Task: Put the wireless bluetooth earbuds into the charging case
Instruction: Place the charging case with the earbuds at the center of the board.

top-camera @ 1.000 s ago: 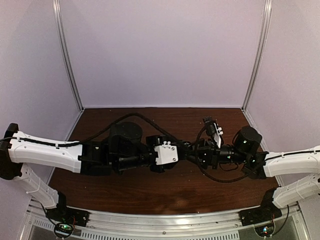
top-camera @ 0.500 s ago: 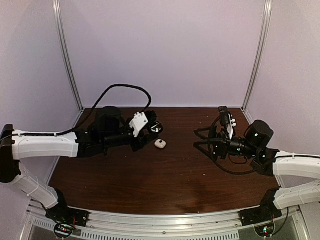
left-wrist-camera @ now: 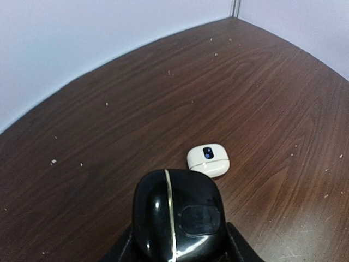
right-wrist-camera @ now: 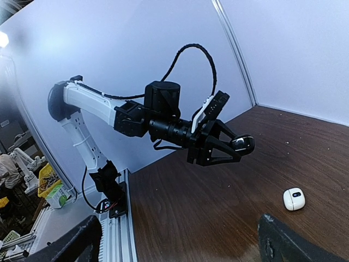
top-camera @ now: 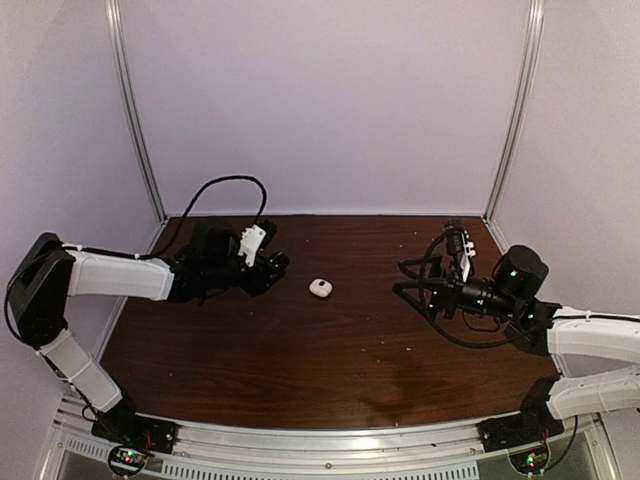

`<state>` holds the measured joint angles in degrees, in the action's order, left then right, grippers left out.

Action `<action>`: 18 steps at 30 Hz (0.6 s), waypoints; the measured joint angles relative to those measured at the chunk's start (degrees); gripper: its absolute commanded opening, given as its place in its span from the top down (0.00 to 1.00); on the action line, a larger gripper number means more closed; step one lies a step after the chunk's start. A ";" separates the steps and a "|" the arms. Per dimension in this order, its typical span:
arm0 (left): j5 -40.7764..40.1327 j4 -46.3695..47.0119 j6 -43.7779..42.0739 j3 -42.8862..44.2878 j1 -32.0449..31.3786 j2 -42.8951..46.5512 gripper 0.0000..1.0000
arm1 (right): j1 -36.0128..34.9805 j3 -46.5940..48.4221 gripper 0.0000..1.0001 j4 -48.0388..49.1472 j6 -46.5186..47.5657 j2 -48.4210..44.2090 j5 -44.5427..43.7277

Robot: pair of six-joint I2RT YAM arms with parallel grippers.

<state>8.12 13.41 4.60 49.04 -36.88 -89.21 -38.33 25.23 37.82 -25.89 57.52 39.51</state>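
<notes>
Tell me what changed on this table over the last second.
Both arms pulled back from their meeting at mid-table. The left gripper went left and toward the back, shut on the black case. The right gripper went right and opened wide, empty. The white case, hidden under them earlier, now lies uncovered on the table and has not shifted in the last half second.

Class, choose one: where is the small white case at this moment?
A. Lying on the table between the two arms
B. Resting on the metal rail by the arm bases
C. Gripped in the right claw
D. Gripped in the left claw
A: the white case lies on the table, apart from the left claw, which is shut on a black case, and from the open right claw.
</notes>
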 measured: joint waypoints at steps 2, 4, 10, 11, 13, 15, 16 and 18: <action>-0.04 -0.20 1.14 0.37 0.63 -3.72 0.80 | 0.17 -0.63 0.00 0.04 0.00 0.02 -0.48; -0.04 -1.25 1.97 1.51 0.92 -7.78 0.79 | 0.33 -1.16 0.00 0.04 0.00 0.04 -0.85; 0.28 -3.10 4.55 5.75 1.79 -15.93 0.79 | 0.74 -1.51 0.00 -0.09 0.00 0.24 -1.49; 0.24 -3.37 4.87 6.71 2.01 -16.92 0.79 | 0.83 -1.53 0.00 -0.13 0.00 0.33 -1.66; 0.20 -3.85 5.40 8.55 2.34 -18.49 0.79 | 0.85 -1.53 0.00 -0.20 0.00 0.48 -2.03; 0.00 -4.33 5.77 9.97 2.45 -19.65 0.79 | 0.87 -1.53 0.00 -0.42 0.00 0.52 -2.32; -0.09 -4.61 5.86 10.73 2.45 -20.24 0.78 | 0.87 -1.53 0.00 -0.50 0.00 0.55 -2.47; -0.26 -4.85 5.88 12.00 2.45 -21.49 0.78 | 0.87 -1.53 0.00 -0.90 0.00 0.63 -2.80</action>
<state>7.86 8.56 10.48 61.04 -34.44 -110.69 -37.45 23.70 36.93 -25.89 58.15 36.71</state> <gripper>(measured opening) 0.456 0.997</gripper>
